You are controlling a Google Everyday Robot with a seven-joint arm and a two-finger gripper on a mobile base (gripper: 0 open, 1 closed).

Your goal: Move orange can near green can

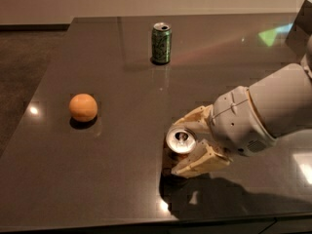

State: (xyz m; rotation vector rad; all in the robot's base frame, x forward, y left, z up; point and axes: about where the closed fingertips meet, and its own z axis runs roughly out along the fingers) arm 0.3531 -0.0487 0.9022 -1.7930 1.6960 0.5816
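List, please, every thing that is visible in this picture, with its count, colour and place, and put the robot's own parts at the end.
orange can: one, dark brownish-orange with a silver top, front of the table, right of the middle, between the gripper's fingers.
green can: one, green with dark markings and a silver top, upright at the far side of the table.
orange fruit: one, orange, round, left part of the table, apart from both cans.
table: one, dark and glossy, fills most of the view.
gripper: one, cream fingers, closing around the orange can from both sides.
arm: one, pale grey, comes in from the right edge.
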